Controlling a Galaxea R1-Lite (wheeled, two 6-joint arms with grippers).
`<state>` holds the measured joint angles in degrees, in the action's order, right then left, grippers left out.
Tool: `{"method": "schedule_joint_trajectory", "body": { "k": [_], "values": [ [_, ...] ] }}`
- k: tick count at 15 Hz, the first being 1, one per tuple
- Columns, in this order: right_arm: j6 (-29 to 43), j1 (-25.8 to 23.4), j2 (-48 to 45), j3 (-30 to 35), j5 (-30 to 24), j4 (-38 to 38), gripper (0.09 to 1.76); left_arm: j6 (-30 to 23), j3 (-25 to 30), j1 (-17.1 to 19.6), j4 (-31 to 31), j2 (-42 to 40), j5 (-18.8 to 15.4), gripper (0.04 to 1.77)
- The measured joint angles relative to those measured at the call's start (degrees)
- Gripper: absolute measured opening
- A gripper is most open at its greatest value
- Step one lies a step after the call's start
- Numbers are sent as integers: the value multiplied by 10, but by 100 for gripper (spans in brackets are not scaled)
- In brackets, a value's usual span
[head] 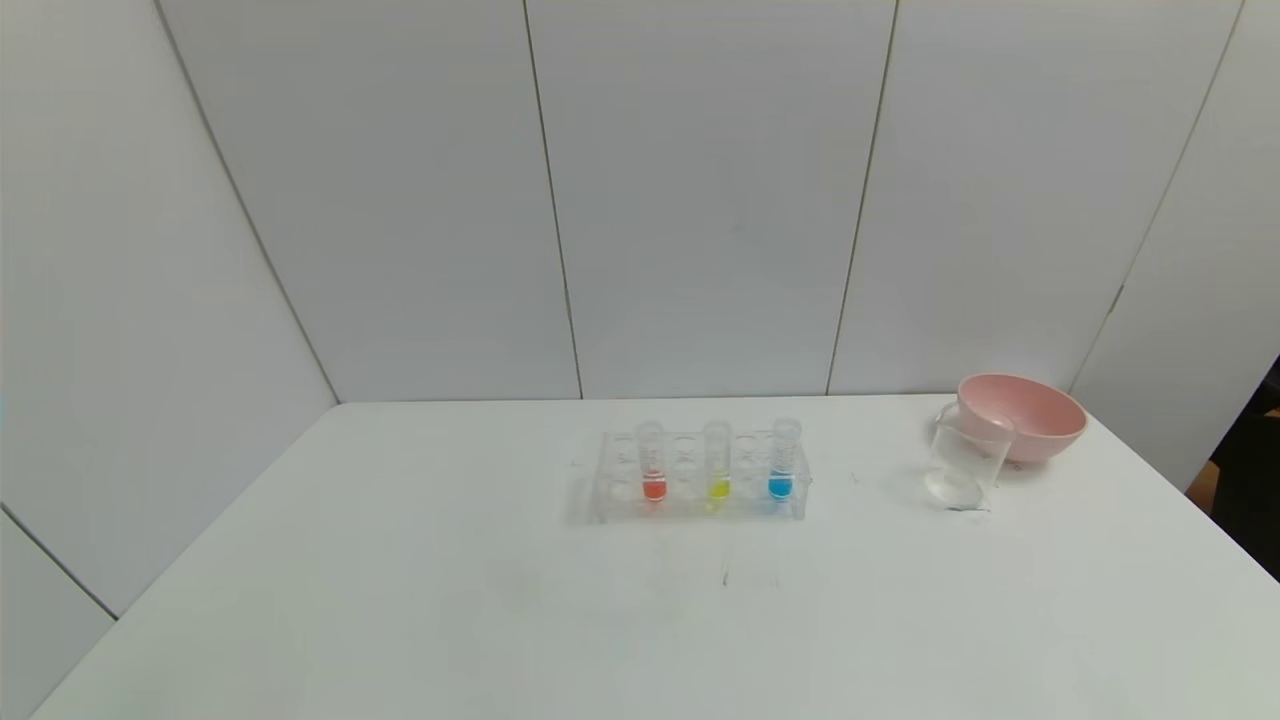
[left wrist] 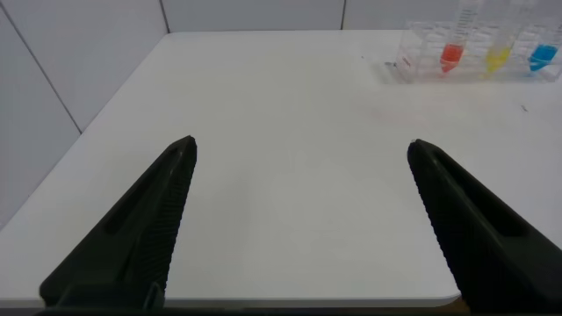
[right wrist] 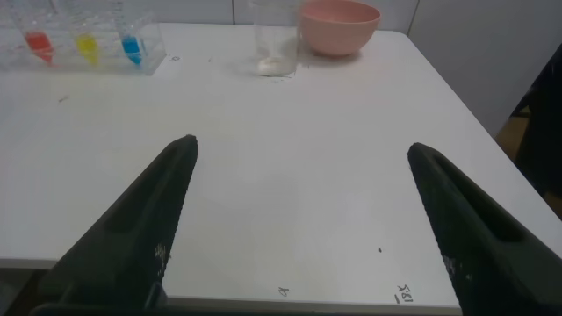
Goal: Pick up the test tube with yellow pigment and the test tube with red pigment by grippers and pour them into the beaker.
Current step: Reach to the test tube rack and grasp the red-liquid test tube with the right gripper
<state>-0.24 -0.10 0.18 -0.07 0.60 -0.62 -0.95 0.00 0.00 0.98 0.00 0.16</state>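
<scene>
Right gripper (right wrist: 300,154) wide open, empty; left gripper (left wrist: 300,154) likewise.

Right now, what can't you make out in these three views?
- Beaker: top cut off by the right wrist view's edge; head view too small to show any contents.
- Both arms: outside the head view; only the open left end effector and right end effector show, each in its own wrist view.
- Rack: its end past the blue tube cut off, left wrist view.

Rack (head: 700,478) mid-table: red tube (head: 653,462) left, yellow tube (head: 717,462) middle, blue tube (head: 783,460) right. Beaker (head: 964,456) far right, touching pink bowl (head: 1022,416).
</scene>
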Motion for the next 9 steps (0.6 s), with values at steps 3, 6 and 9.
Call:
{"method": "schedule_joint_trajectory", "body": {
  "k": [3, 6, 9],
  "values": [
    [0, 0, 0, 0, 0, -1, 171, 0, 0, 0, 0, 0, 0, 172],
    [0, 0, 0, 0, 1, -1, 171, 0, 0, 0, 0, 0, 0, 172],
    [2, 0, 0, 0, 2, -1, 171, 0, 0, 0, 0, 0, 0, 172]
  ]
}}
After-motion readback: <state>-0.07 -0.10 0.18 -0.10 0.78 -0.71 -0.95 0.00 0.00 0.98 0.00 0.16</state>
